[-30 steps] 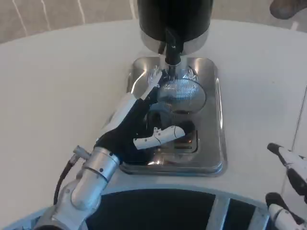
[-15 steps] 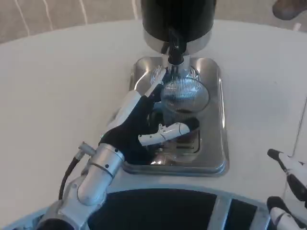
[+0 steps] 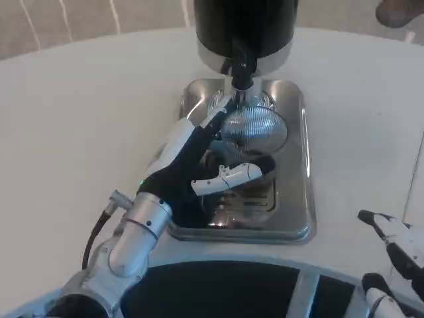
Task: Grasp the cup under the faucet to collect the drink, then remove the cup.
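While the left hand [image 3: 199, 169] wraps its fingers around the ribbed clear cup [image 3: 250, 136] under the dispenser faucet [image 3: 241, 66], filling looks underway, removal's left. Right hand [image 3: 397, 255] waits, fingers apart.

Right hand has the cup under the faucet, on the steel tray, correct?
Not quite: it is the left hand that holds the cup, as the head view shows. The cup is held under the faucet, but above the steel tray; the right hand waits off the tray.
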